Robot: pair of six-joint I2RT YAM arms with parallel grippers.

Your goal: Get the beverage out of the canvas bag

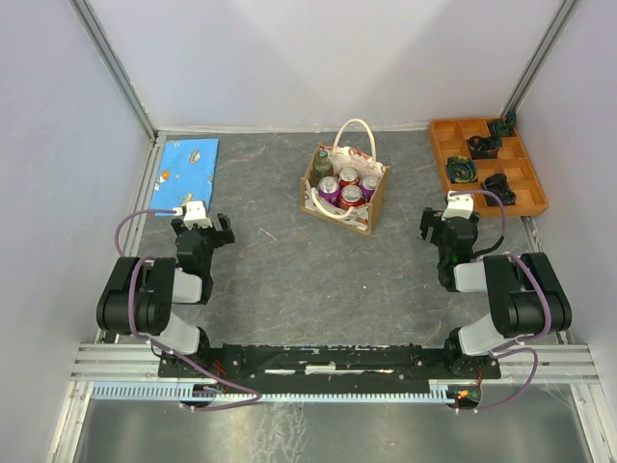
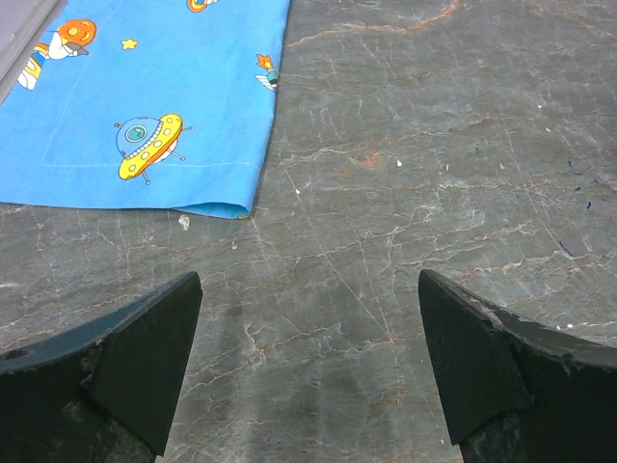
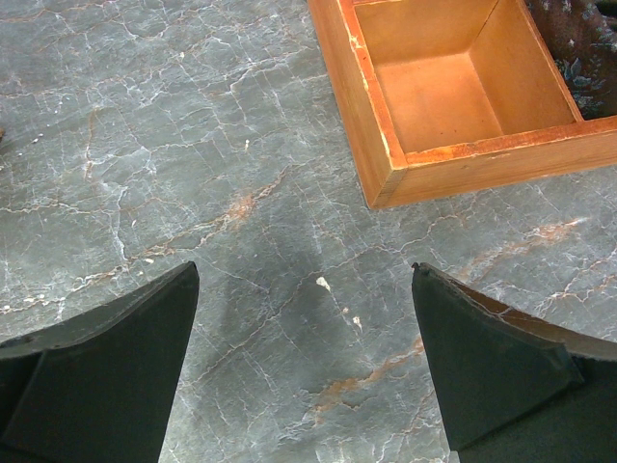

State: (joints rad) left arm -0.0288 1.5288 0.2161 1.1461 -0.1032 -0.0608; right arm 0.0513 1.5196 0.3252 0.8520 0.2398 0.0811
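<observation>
Bag (image 1: 345,188) sits upright on the table (image 1: 289,280), toward the far side and about midway between your two arms, well apart from both. Mouth is open: several silver-topped cans (image 1: 349,186) packed together inside, plus a darker bottle (image 1: 322,164) in the far-left corner. One white handle (image 1: 355,130) stands up in a loop over the far edge; the other has flopped down the near side. Your left gripper (image 2: 308,289) hangs low over bare table, fingers spread wide with nothing between them; the blue cloth (image 2: 145,96) with its cartoon saucer print lies flat just ahead and to its left. Your right gripper (image 3: 304,275) is likewise spread apart and empty, also over bare table, with the near-left corner of the orange tray (image 3: 376,106) just ahead and to its right. The tray compartment nearest that gripper holds nothing; in the top view, dark bundled cloths sit in several of the others. Both arms are folded back near their bases.
</observation>
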